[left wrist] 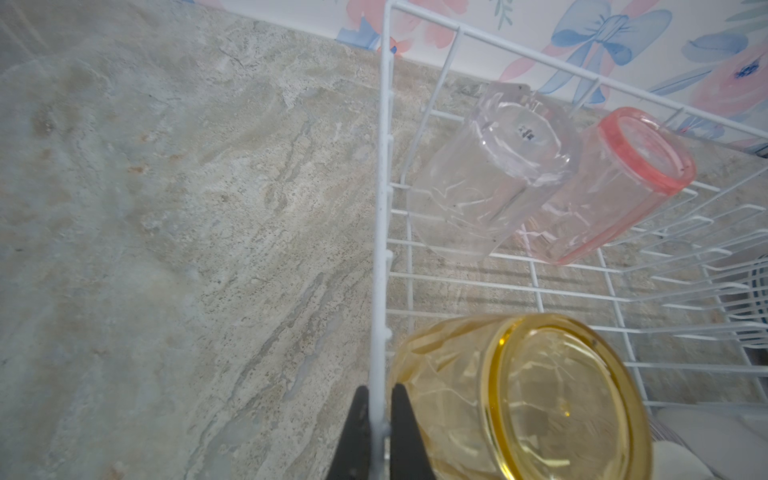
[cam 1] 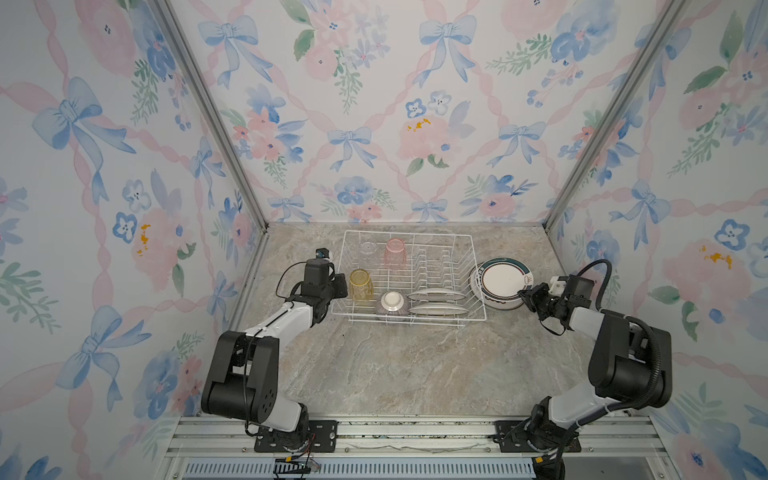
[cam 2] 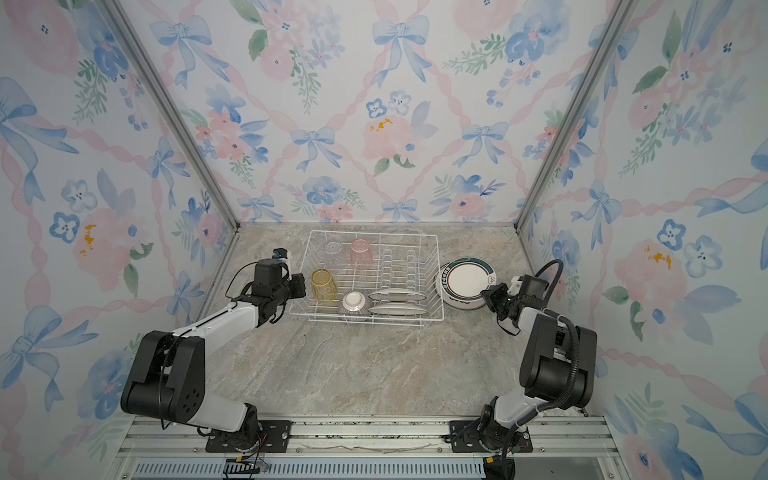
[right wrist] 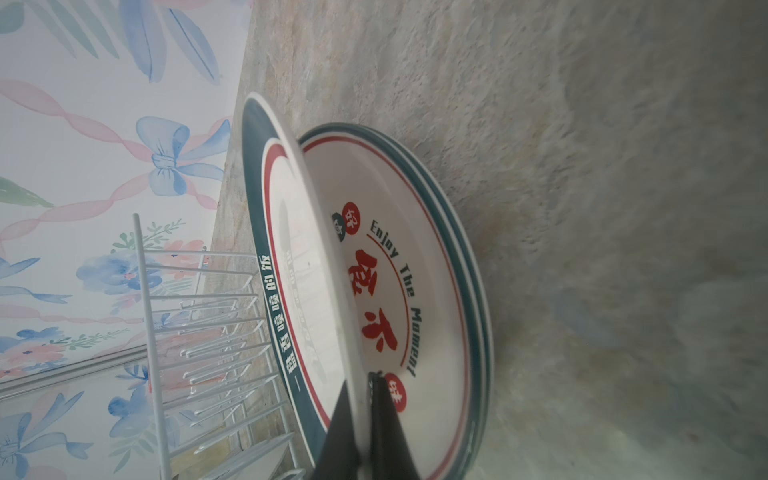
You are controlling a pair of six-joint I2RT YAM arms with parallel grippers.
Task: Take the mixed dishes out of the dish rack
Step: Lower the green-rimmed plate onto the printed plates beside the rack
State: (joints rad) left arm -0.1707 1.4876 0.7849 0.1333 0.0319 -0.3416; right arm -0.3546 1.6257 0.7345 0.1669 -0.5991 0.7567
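Currently left claw [left wrist: 380, 392] clamps dish rack [left wrist: 494, 39] rim; right claw [right wrist: 362, 380] pinches tilted plate [right wrist: 291, 232] edge, seemingly touching stack [right wrist: 440, 266].

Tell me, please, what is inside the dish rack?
Inside the dish rack: a clear tumbler, a pink tumbler, a yellow tumbler, an upturned striped bowl, a farther plate and a nearer plate on edge. Whatever lies under the bowl is hidden.

From high above the near edge, both top views show us the whole table [cam 1: 415, 365] — our wrist cameras sit close: left at the dish rack [left wrist: 381, 249] rim, right at the plates [right wrist: 415, 257].
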